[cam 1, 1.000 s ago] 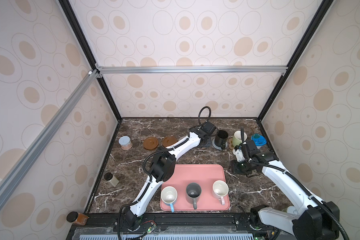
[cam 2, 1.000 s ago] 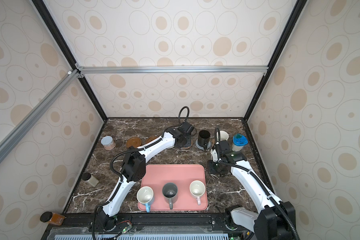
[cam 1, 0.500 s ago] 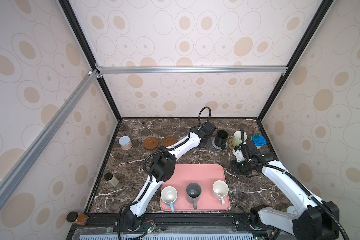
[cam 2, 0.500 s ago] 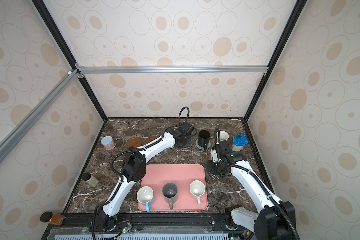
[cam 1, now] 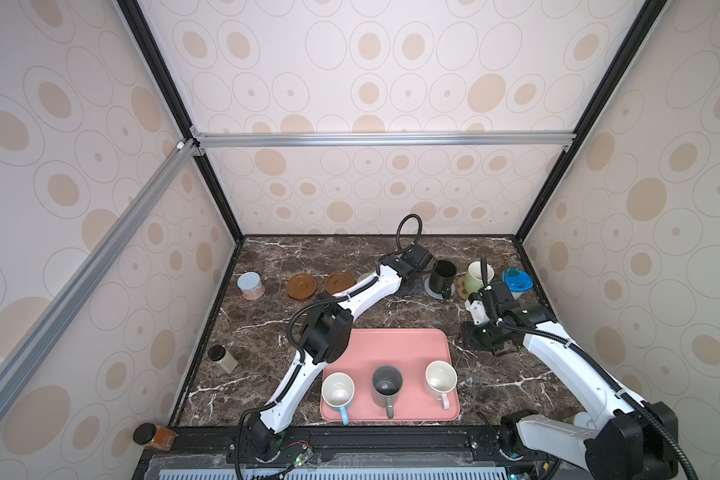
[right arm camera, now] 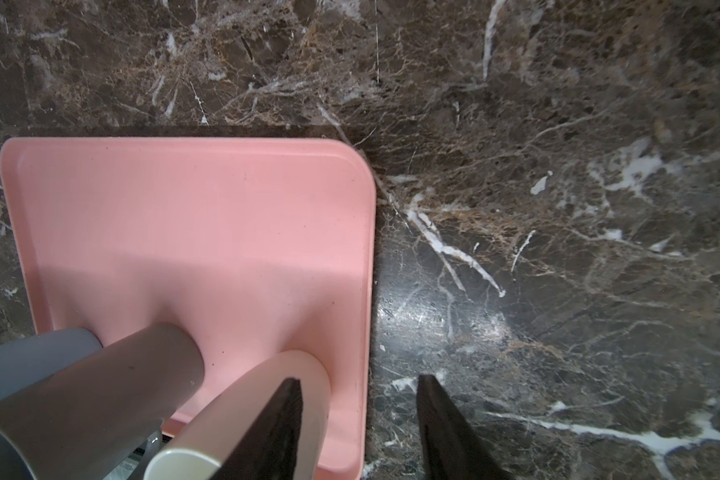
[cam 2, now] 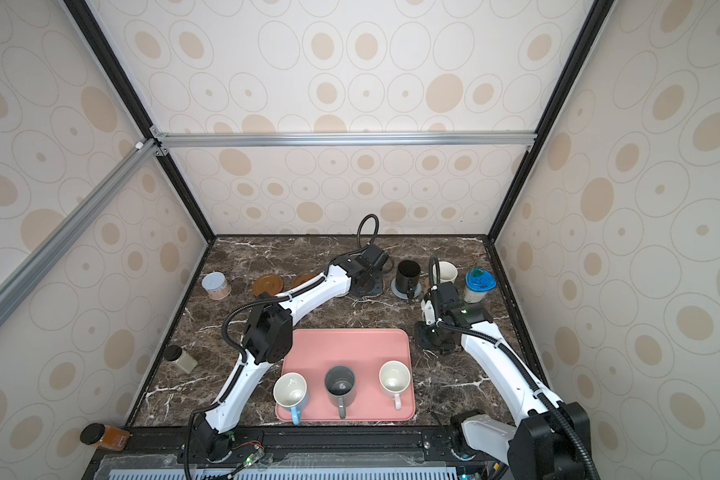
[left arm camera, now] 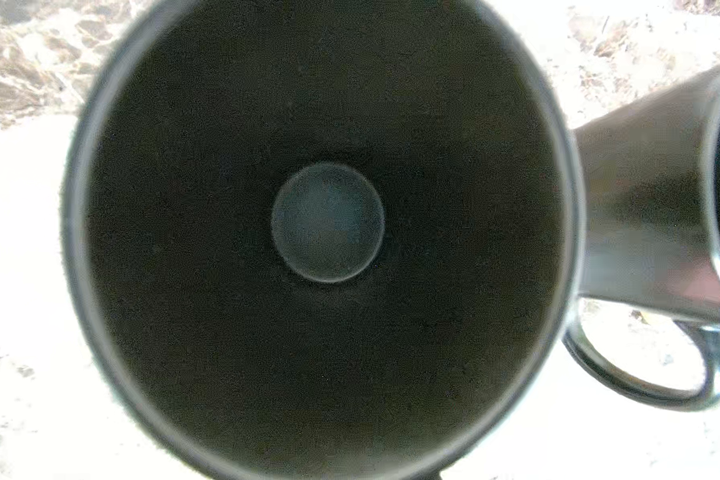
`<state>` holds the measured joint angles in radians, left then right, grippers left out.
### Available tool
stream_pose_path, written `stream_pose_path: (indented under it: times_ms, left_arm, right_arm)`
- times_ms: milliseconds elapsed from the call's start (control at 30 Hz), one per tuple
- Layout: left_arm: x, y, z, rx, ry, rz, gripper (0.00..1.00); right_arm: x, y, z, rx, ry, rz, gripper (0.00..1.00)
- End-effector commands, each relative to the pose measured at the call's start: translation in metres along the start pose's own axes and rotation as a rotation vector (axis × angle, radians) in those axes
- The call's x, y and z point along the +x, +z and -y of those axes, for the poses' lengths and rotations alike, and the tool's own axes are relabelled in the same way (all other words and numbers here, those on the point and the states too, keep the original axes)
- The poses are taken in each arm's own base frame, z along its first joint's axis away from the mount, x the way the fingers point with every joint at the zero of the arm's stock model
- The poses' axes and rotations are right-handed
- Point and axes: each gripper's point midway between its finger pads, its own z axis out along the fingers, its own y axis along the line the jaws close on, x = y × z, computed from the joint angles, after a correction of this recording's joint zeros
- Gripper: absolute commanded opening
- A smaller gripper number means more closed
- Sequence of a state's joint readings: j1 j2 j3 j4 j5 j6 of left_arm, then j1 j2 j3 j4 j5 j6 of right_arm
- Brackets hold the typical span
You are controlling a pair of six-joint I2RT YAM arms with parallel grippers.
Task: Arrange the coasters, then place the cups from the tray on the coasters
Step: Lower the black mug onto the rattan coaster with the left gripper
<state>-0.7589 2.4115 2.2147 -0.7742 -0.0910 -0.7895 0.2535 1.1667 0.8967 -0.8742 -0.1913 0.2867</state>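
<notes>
Pink tray (cam 1: 391,349) noted at the tabletop's front edge. Blue-handled white mug (cam 1: 337,392), grey mug (cam 1: 386,384) and pink-handled white mug (cam 1: 440,378) are stood upright along its front rim. Near the back edge, black mug (cam 1: 443,272) is seated on grey-blue coaster (cam 1: 430,291), light green mug (cam 1: 474,279) on brown coaster (cam 1: 460,287).

Three cups (cam 1: 386,384) line the tray (cam 1: 391,345) (its near edge).

The tray (cam 1: 395,347) is plain pink, the tabletop (cam 1: 267,328) dark brown marble (veined white). The walls (cam 1: 391,62) show cream with tan ovals; one mug (cam 1: 442,275) is black.
</notes>
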Motion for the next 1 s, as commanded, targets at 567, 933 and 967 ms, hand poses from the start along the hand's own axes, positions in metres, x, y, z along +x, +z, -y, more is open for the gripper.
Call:
stream_pose_path:
  times_ms: [567,933,967]
  left_arm:
    - [-0.012,-0.008,0.007,0.016,-0.03,0.054,0.35]
    - [-0.009,-0.019,0.022,0.065,-0.026,0.06,0.38]
    - [-0.008,-0.019,0.022,0.064,-0.026,0.059,0.38]
  right_arm:
    - [0.006,-0.003,0.0,0.001,-0.002,-0.011,0.49]
    - [0.008,-0.007,0.001,0.007,0.007,-0.001,0.49]
    - [0.008,-0.007,0.001,0.007,0.008,-0.002,0.49]
